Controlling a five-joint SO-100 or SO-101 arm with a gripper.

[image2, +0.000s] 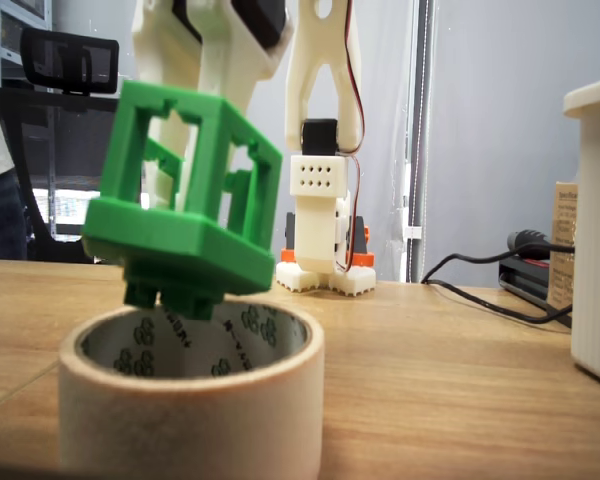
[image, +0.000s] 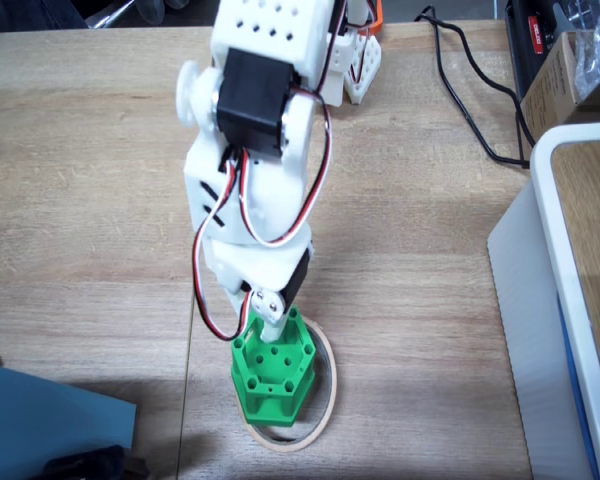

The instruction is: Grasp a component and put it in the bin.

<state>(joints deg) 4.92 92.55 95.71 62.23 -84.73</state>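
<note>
The green component [image: 272,372] is held tilted in the closed claw [image: 271,318], raised directly above the beige bin [image2: 190,400], which is seated on the wooden worktop [image: 90,200].

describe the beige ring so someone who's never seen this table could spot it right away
Start at the white arm reaching down the wooden table in a fixed view. Below its tool, which holds the green block, lies the beige tape-like ring. It is the round, hollow thing on the table, far smaller than the white container at the right.
</note>
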